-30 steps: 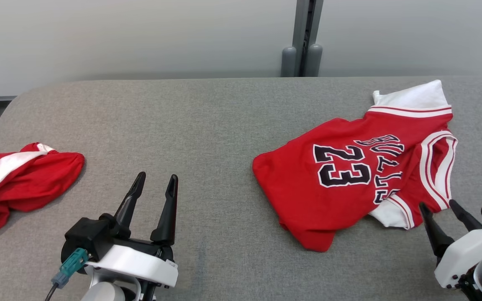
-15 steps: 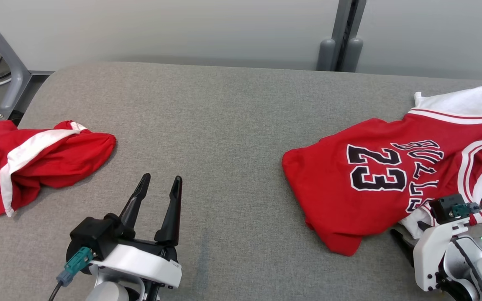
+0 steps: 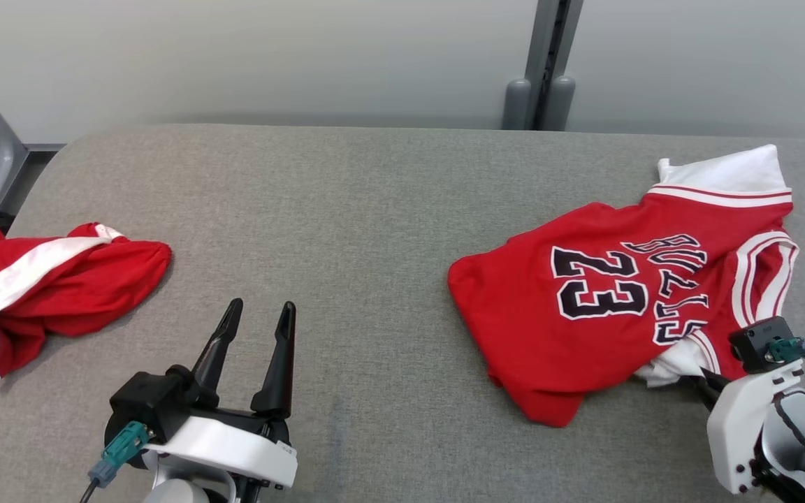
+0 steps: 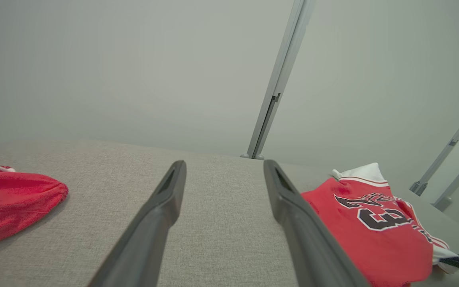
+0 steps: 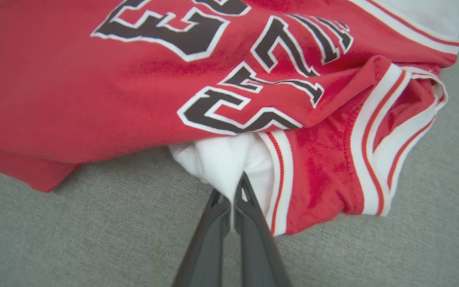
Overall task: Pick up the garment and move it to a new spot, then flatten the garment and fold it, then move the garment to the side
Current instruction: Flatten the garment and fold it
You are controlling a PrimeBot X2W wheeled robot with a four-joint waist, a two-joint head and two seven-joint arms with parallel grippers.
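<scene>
The head camera looks forward and down from above the grey table (image 3: 374, 209), wide enough to take in the jersey (image 3: 584, 300), a second red garment (image 3: 60, 286) and the wall (image 3: 235, 56). The left wrist camera sits low, looking almost level along the left gripper (image 4: 223, 171) at the same table, both garments and wall. The right wrist camera looks steeply down, very close, sharing the jersey's lettering with both.
</scene>
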